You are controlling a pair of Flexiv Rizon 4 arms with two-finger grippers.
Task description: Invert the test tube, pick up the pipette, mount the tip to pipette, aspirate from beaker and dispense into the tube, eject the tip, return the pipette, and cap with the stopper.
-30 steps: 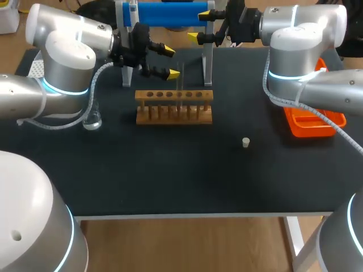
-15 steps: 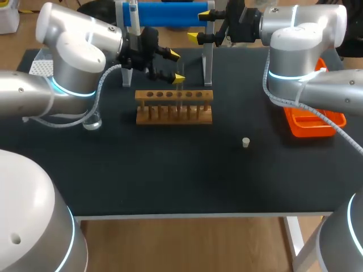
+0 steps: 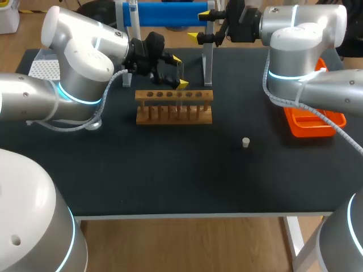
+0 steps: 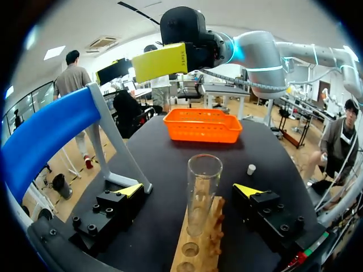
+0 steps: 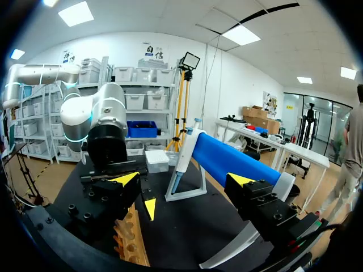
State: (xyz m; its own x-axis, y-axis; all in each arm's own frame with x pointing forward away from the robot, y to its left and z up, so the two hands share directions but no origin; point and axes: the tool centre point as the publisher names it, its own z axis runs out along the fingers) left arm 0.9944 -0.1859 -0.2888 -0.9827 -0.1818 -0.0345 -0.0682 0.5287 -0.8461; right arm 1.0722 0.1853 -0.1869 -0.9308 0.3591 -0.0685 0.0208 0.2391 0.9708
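A clear test tube point(image 4: 201, 192) stands mouth up in the wooden rack point(image 3: 173, 106), near its middle. My left gripper point(image 3: 179, 71) is open and straddles the tube, one yellow-tipped finger on each side without touching it; in the left wrist view this gripper point(image 4: 190, 190) has the tube midway between its fingers. The pipette point(image 3: 133, 11) hangs at the left end of the blue stand point(image 3: 167, 13). My right gripper point(image 3: 199, 26) is open and empty by the stand's right end; its own view has the pipette point(image 5: 181, 161) ahead of the gripper point(image 5: 182, 179). A small white stopper point(image 3: 245, 142) lies right of the rack.
An orange tray point(image 3: 312, 122) sits at the table's right side. The glass beaker point(image 3: 95, 121) is largely hidden under my left arm. A white tip box point(image 3: 44, 69) stands at the far left. The stand's legs point(image 3: 207, 68) rise just behind the rack.
My left gripper has swung right and down from beside the stand's left leg and now brackets the tube. The right arm, stopper and rack have not moved.
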